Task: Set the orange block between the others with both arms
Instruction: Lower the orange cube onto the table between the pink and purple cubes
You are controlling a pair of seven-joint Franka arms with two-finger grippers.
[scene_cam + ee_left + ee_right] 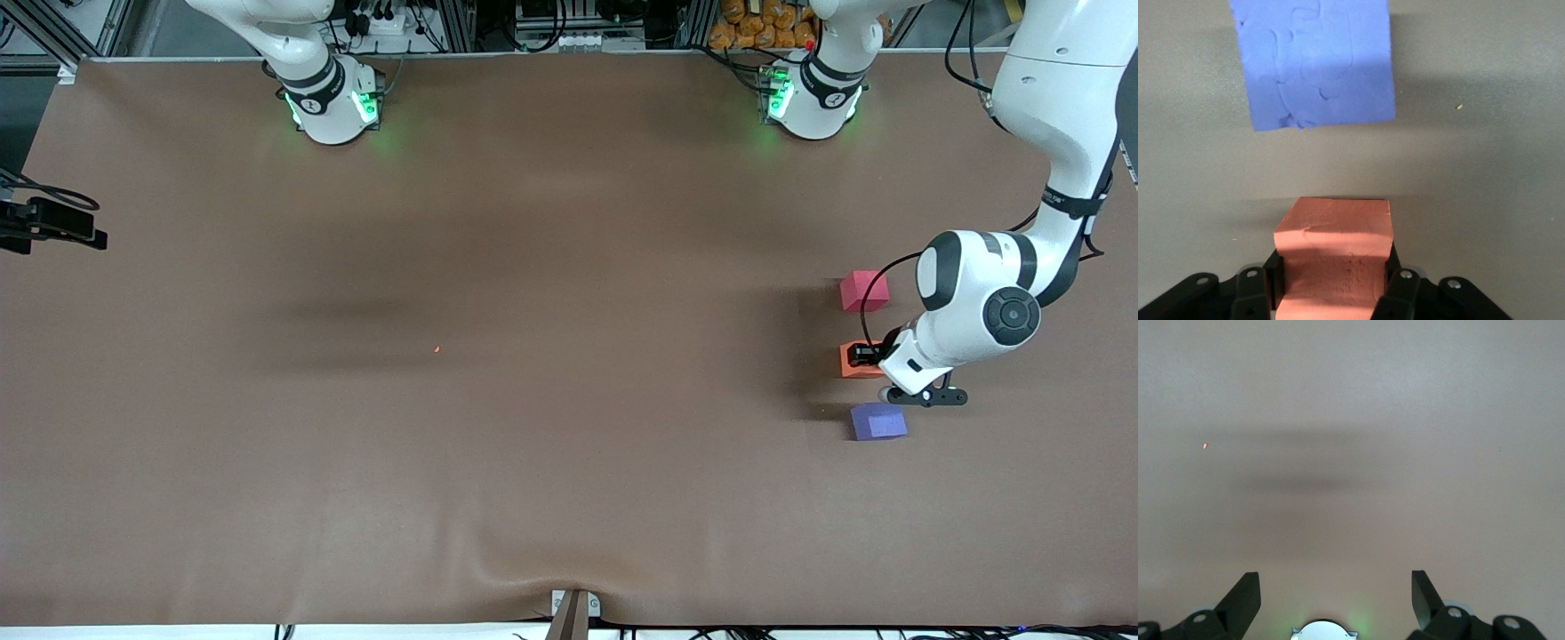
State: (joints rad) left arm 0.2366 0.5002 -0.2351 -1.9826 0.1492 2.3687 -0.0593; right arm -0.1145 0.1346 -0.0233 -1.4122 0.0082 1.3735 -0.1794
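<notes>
- My right gripper (1336, 603) had nothing to do. Its fingers were spread wide over bare brown table (498, 267), with just a tiny orange speck (1205, 445) at the left of its wrist view. That arm was waiting.
- All the action sat at the right of the front view: pinkish-red cube (864, 291) on top, orange block (858, 360) in the middle, purple-blue cube (878, 421) lowest, roughly in a column.
- My left gripper (864, 356) was pinching the orange block, one finger on each side, right in the gap between the other two and touching neither.
- To finish well, I reckoned I had to get it flat on the table, open slowly, then lift straight up so I wouldn't drag it or nudge the purple-blue one.
- Up close, both cubes looked matte and soft, foam or clay maybe. Their surfaces were a bit dented and crinkly, and the orange top edge was slightly squashed.
</notes>
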